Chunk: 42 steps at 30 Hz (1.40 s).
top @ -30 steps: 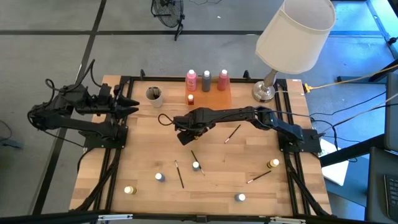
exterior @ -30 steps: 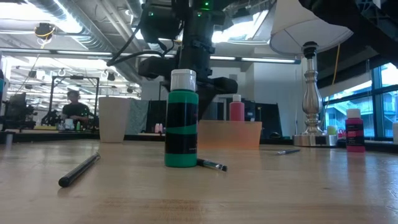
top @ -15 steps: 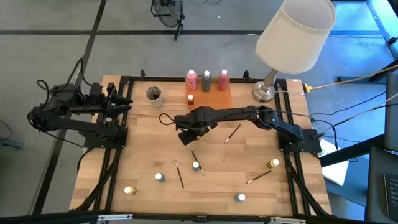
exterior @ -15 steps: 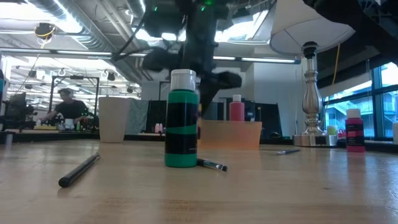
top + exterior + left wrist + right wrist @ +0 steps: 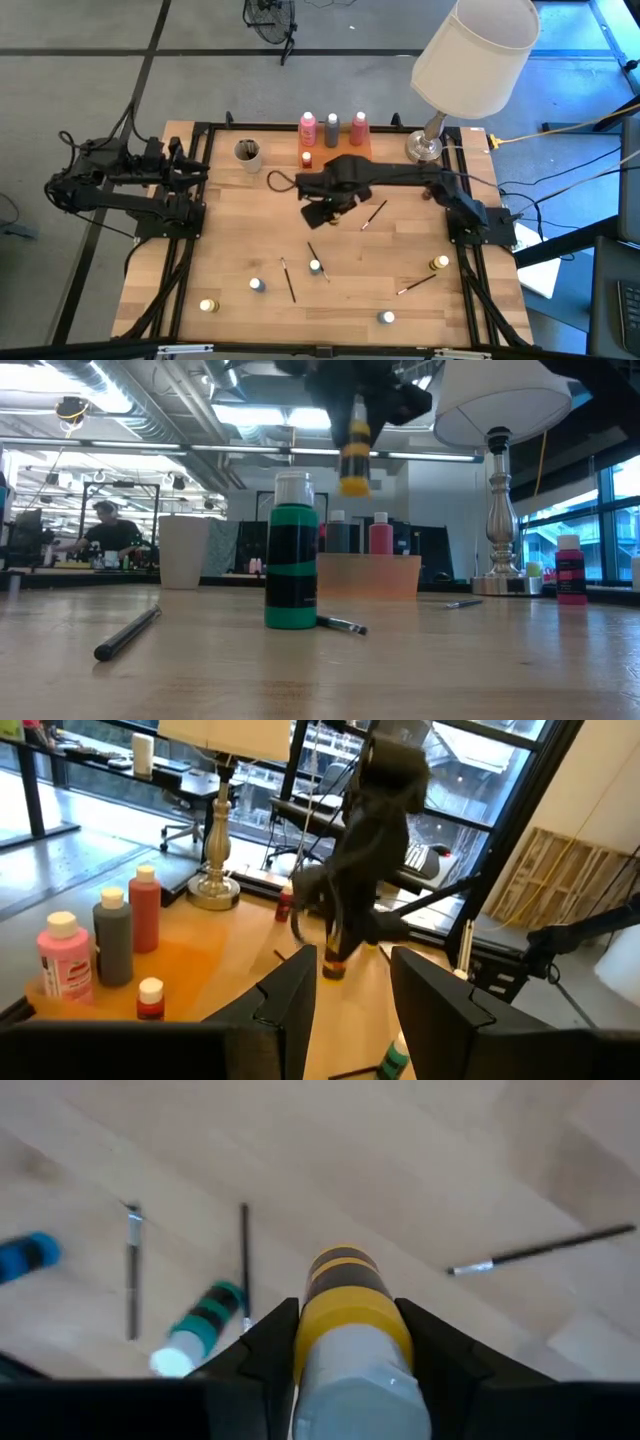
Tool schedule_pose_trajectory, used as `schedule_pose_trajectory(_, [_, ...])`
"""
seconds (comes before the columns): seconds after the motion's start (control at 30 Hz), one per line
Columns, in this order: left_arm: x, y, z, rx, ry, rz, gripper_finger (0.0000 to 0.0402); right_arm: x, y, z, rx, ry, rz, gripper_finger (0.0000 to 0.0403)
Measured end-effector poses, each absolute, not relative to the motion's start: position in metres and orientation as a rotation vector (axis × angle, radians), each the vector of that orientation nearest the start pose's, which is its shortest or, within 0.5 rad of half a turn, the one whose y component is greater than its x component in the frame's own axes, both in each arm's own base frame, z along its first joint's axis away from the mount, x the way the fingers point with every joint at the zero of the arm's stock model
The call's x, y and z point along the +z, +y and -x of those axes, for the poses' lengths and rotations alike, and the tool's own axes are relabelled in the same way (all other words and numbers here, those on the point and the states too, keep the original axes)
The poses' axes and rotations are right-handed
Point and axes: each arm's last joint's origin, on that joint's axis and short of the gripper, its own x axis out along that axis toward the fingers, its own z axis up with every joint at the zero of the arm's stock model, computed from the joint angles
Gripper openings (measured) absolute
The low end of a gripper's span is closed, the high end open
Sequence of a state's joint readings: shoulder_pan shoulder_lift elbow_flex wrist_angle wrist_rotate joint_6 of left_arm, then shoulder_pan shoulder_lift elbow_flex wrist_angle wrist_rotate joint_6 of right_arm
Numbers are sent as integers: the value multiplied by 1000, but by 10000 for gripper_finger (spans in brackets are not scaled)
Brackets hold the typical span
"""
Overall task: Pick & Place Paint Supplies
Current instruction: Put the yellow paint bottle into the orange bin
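Right claw (image 5: 345, 1345) is closed on a yellow bottle (image 5: 350, 1315), a finger on either side of the body just below the white cap. It's lifted clear of the worktop (image 5: 240, 230), above the centre and just short of the orange tray (image 5: 350, 158) at 12 o'clock. In the low view the yellow bottle (image 5: 354, 455) hangs upright, well above the surface.

Left claw (image 5: 345, 995) is parked off the worktop's 9 o'clock edge, fingers part open, nothing between them.

Handling, my read:
- small plastic bottle, light, rigid wall, smooth label, so it could twist or slip if the grip is slack
- hold looks fair: sides of the body, near the cap, bottle vertical
- cap end is narrower, so gripping there would be worse; mid-body is the safer spot
- contents probably liquid, so avoid jerky moves or tipping

Tray already holds three tall bottles (image 5: 332, 128) in a row along the back and a small red pot (image 5: 306, 158) at its left front. Free space is front and right.

Still loose on the worktop: a green bottle (image 5: 291, 550) standing near centre, small pots toward 6 o'clock, thin brushes (image 5: 373, 213) scattered. Beige cup (image 5: 247, 152) sits at 11 o'clock.
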<state>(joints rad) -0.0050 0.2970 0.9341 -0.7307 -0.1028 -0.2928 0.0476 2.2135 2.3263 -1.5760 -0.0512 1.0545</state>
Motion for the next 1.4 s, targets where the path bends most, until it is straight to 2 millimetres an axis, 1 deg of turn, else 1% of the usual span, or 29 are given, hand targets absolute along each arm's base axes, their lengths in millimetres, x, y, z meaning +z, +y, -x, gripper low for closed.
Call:
schedule_pose_trajectory(0.1, [366, 3, -25, 113, 77, 280, 127, 322, 10, -419, -686, 1304, -867, 142])
schedule_pose_trajectory(0.17, [366, 3, -25, 118, 76, 266, 127, 327, -1, -418, -683, 1276, -853, 142])
schedule_pose_trajectory(0.33, [367, 4, -25, 153, 64, 271, 127, 335, -41, -411, -694, 1243, -806, 142])
schedule_pose_trajectory(0.57, [367, 7, -25, 243, 41, 295, 127, 336, -102, -400, -689, 1245, -747, 142])
schedule_pose_trajectory(0.67, [367, 8, -24, 295, 31, 303, 127, 336, -123, -394, -681, 1251, -713, 142])
schedule_pose_trajectory(0.77, [368, 9, -24, 342, 17, 304, 127, 336, -140, -389, -684, 1254, -685, 142])
schedule_pose_trajectory(0.9, [371, 11, -24, 386, -26, 308, 127, 335, -154, -383, -686, 1269, -597, 142])
schedule_pose_trajectory(1.0, [375, 11, -24, 398, -63, 314, 127, 328, -160, -381, -676, 1311, -556, 142])
schedule_pose_trajectory(1.17, [379, 11, -23, 396, -105, 308, 127, 304, -163, -378, -677, 1413, -544, 142])
schedule_pose_trajectory(1.3, [379, 12, -23, 414, -107, 309, 127, 284, -165, -375, -777, 1466, -605, 142])
schedule_pose_trajectory(1.4, [379, 12, -23, 415, -107, 309, 127, 273, -167, -372, -857, 1490, -641, 142])
